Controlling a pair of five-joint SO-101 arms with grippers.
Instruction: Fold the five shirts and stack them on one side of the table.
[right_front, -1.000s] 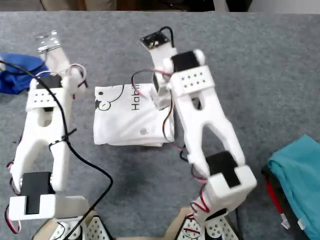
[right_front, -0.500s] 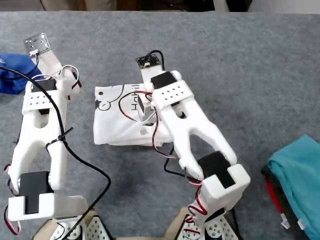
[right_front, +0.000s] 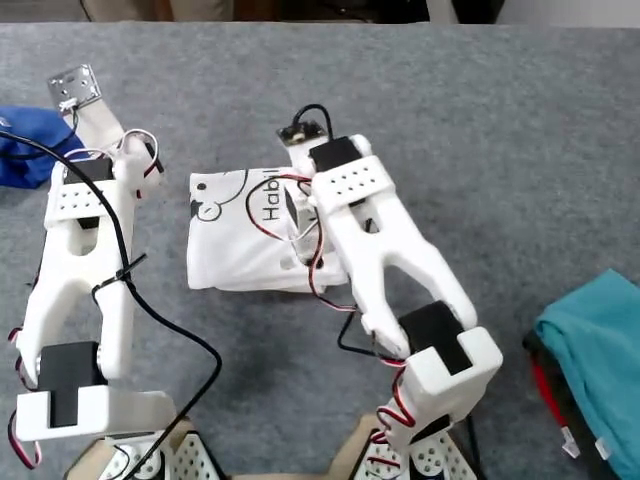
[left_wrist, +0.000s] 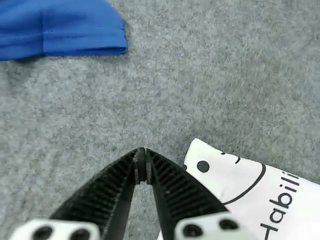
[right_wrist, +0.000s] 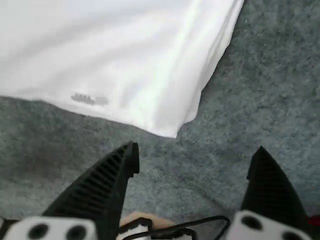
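Note:
A folded white shirt with black print lies in the middle of the grey table. In the left wrist view my left gripper is shut with nothing in it, just off the printed corner of the white shirt. My right gripper hangs open over the table, right beside the white shirt's folded edge and corner. A blue shirt lies crumpled at the far left edge. It also appears beyond the left gripper as the blue shirt. A teal shirt lies at the right edge.
A black shirt and a red shirt lie beside the teal shirt. Both arm bases stand at the near edge of the table. Bare grey table stretches along the back and between the white shirt and the teal one.
The right arm has swung left and down over the white shirt's right side. The left arm's wrist has shifted a little to the left. The shirt has not moved.

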